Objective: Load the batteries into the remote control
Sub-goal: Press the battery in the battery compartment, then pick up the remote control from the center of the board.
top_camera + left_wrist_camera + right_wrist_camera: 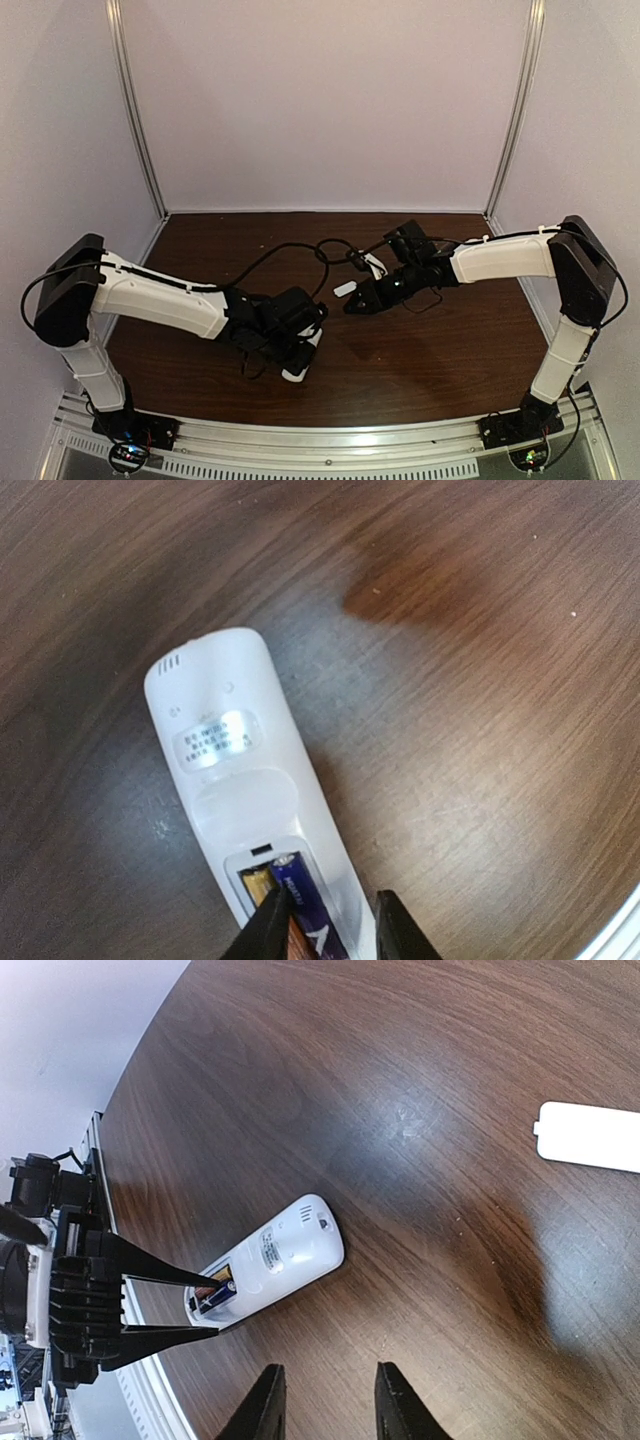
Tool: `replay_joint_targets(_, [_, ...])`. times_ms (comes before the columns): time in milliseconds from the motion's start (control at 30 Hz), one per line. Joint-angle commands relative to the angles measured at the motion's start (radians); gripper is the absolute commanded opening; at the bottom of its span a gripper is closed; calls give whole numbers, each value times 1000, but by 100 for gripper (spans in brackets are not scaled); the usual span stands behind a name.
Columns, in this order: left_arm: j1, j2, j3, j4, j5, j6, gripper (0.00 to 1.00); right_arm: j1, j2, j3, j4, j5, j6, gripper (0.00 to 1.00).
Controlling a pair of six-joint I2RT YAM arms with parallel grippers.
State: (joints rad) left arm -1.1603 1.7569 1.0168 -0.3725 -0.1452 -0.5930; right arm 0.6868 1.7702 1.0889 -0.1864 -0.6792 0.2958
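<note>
The white remote control [230,740] lies back side up on the dark wood table, its battery bay uncovered. Two batteries sit in the bay: a blue-purple one and a gold one with an orange lower part [300,900] beside it. My left gripper [332,905] is open over the bay end; one finger rests at the batteries, the other stands off the remote's right edge. The right wrist view shows the remote [290,1250] with the left fingers [150,1275] straddling its end. My right gripper [328,1375] is open and empty, above bare table beyond the remote.
A small loose white cover piece [590,1137] lies on the table near the right gripper, also in the top view [345,290]. A black cable loops across the middle [300,250]. The metal rail [320,440] runs along the near edge.
</note>
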Motion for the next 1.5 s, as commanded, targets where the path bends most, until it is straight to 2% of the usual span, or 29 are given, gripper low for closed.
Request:
replay_joint_targets(0, [-2,-9,28,-150,25,16,35,-11,-14,9,18,22,8,35])
replay_joint_targets(200, [2,-110,59,-144,-50,17,54,-29,-67,-4,22,51,11,49])
replay_joint_targets(267, [2,-130,47,-149,-51,11,58,-42,-89,-14,30,57,13,53])
replay_joint_targets(433, [2,-112,-7,-116,-30,-14,68,-92,-184,-55,93,87,37,75])
replay_joint_targets(567, [3,-74,-24,-84,-24,-40,74,-130,-289,-85,138,126,47,87])
replay_joint_targets(633, [10,-54,-19,-83,-30,-51,76,-143,-351,-117,179,155,56,98])
replay_joint_targets(700, [17,-38,-17,-78,-32,-59,77,-156,-413,-154,232,203,87,100])
replay_joint_targets(833, [31,11,4,-65,-8,-55,77,-187,-477,-196,242,232,113,100])
replay_joint_targets(933, [31,59,34,-68,2,-42,77,-200,-473,-210,239,185,112,100])
replay_joint_targets(1100, [33,119,79,-91,3,-36,72,-209,-466,-265,332,106,156,100])
replay_joint_targets(1167, [36,131,80,-101,4,-37,67,-210,-463,-274,345,90,170,100])
replay_joint_targets(1333, [36,118,78,-100,18,-12,45,-211,-397,-275,375,-32,201,100])
replay_joint_targets(1467, [37,93,78,-91,14,45,41,-211,-322,-274,412,-161,247,99])
